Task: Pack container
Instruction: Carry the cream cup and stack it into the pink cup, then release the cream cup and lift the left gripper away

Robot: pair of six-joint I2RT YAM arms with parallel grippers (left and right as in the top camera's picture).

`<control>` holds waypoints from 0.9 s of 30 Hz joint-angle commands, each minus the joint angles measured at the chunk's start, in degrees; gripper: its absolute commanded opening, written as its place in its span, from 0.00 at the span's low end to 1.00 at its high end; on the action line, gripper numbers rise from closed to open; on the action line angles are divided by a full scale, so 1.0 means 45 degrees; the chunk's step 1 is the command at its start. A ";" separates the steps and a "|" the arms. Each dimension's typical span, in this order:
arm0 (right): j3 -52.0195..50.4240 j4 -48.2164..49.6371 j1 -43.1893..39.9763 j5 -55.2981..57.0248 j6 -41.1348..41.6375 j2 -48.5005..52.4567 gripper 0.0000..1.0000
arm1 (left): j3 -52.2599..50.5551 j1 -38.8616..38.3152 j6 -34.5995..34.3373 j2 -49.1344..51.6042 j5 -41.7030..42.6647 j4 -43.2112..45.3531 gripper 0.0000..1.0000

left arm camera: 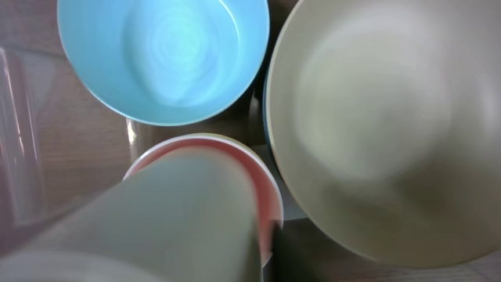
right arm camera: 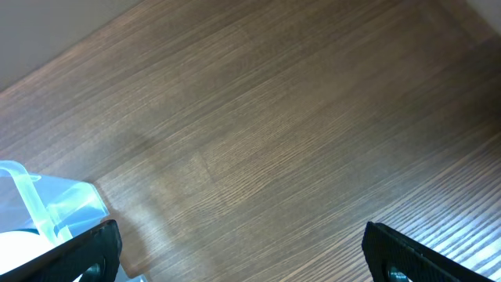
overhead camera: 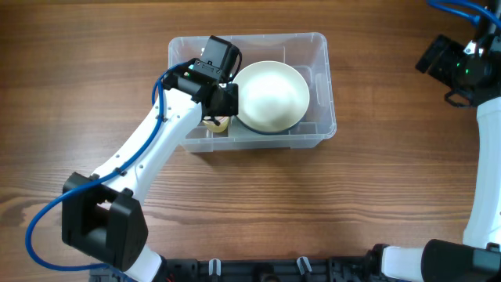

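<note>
The clear container (overhead camera: 324, 48) stands at the table's middle. A big cream bowl (overhead camera: 272, 95) lies in its right half. My left gripper (overhead camera: 217, 108) reaches into its left half. In the left wrist view a blurred pale green cup (left arm camera: 180, 219) fills the jaws and sits in a pink cup (left arm camera: 262, 184). A light blue bowl (left arm camera: 164, 55) lies beyond, the cream bowl (left arm camera: 383, 125) to the right, the container wall (left arm camera: 19, 141) to the left. My right gripper (right arm camera: 243, 251) is open and empty over bare wood, far right of the container's corner (right arm camera: 47, 200).
The right arm (overhead camera: 462, 66) hovers at the table's far right edge. The left arm's white links (overhead camera: 149, 157) cross the table's front left from its base (overhead camera: 102, 223). Wooden tabletop (overhead camera: 376, 196) surrounds the container.
</note>
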 commanded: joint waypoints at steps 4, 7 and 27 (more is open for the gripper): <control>-0.0019 0.0034 -0.0015 -0.0068 0.0097 0.0044 1.00 | 0.0063 0.0029 -0.0073 -0.0049 0.0495 0.0102 0.68; -0.0019 0.0034 -0.0015 -0.0068 0.0092 0.0044 1.00 | 0.0063 0.0306 -0.0078 -0.0612 0.0486 0.0136 0.68; -0.0019 0.0034 -0.0015 -0.0068 0.0092 0.0044 1.00 | 0.0058 0.7868 -0.0452 -0.5421 -0.0413 -0.0034 1.00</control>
